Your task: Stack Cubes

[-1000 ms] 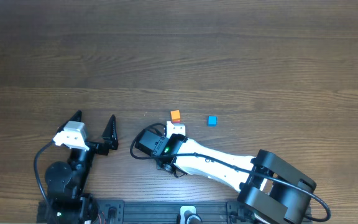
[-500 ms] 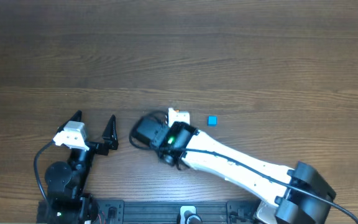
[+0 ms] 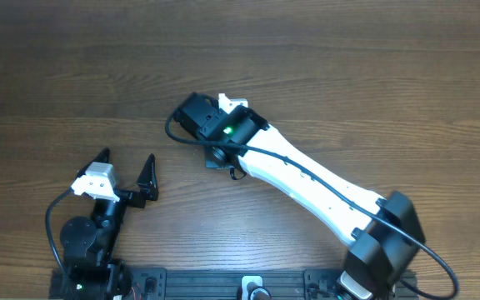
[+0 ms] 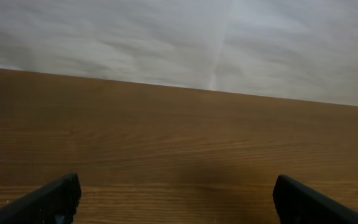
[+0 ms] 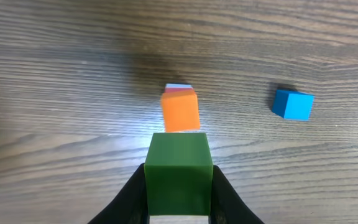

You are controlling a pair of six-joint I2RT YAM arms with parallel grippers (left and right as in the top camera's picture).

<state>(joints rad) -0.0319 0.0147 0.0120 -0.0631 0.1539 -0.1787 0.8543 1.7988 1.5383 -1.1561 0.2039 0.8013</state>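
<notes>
My right gripper [image 5: 179, 198] is shut on a green cube [image 5: 179, 163], held above the table. Just beyond the green cube and below it, an orange cube [image 5: 180, 111] tops a small stack; slivers of red and pale blue show at its far edge. A blue cube [image 5: 293, 104] lies alone on the wood to the stack's side. In the top view the right arm [image 3: 307, 179] stretches diagonally toward the table's middle. My left gripper [image 3: 126, 169] rests open near the front left, its fingers [image 4: 51, 199] wide apart over bare wood.
The wooden table [image 3: 373, 75] spreads out on all sides of the cubes. Both arm bases stand on a black rail [image 3: 190, 279] along the front edge.
The right gripper has gone up the top view from beside the orange cube, and the arm now covers the orange and blue cubes there. The left arm has not moved.
</notes>
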